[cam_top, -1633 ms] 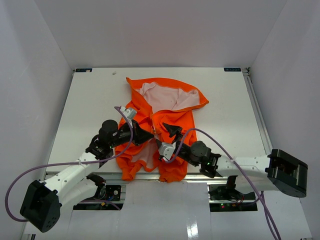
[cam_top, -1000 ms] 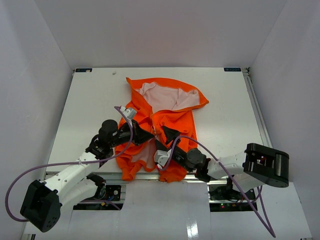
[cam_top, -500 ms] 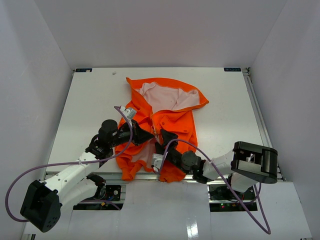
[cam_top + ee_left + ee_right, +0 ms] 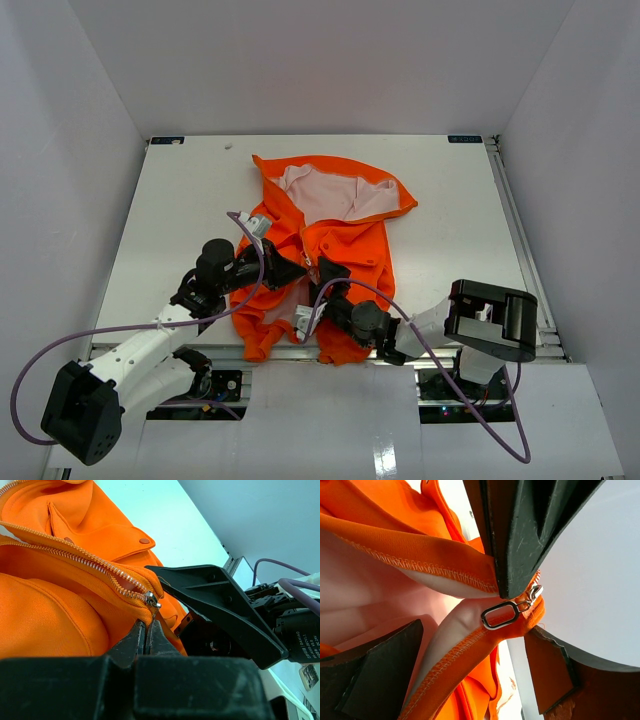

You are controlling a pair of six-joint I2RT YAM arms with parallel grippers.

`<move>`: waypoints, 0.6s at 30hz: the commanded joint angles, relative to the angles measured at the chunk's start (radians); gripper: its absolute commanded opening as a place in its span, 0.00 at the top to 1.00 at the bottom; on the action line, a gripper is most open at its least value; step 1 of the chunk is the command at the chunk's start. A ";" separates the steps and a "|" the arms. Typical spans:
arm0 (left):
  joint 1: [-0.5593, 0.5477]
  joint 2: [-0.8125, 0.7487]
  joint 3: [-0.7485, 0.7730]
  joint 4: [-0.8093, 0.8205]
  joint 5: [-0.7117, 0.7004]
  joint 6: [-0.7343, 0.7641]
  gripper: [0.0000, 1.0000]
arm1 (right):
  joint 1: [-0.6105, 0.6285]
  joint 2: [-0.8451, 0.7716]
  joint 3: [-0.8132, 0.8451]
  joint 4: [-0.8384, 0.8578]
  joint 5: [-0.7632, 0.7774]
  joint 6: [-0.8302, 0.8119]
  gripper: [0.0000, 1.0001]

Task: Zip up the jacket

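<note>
On the table (image 4: 450, 220), in the middle, lies the orange jacket (image 4: 345, 225). My left claw (image 4: 146, 630) pinches its fabric just below the zipper slider (image 4: 151, 599). My right claw (image 4: 470, 662), spread wide, flanks the metal pull (image 4: 501, 615).

Bright, even, diffuse light, shadows faint. The left pincer (image 4: 146, 632) blurs at its near base; right of the right pincer (image 4: 465, 675), the background washes out pale.

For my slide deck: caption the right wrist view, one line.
Open right gripper brackets the zipper pull; shut left gripper pinches the jacket beside it.
</note>
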 commanded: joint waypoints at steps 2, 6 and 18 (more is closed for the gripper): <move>0.000 -0.006 0.033 0.017 0.018 -0.001 1.00 | 0.005 -0.065 0.009 0.337 -0.034 0.049 0.14; 0.003 -0.003 0.033 0.018 0.016 -0.001 1.00 | 0.005 -0.109 -0.004 0.309 -0.052 0.077 0.14; 0.007 -0.006 0.031 0.025 0.031 -0.007 1.00 | 0.005 -0.089 0.009 0.326 -0.053 0.068 0.19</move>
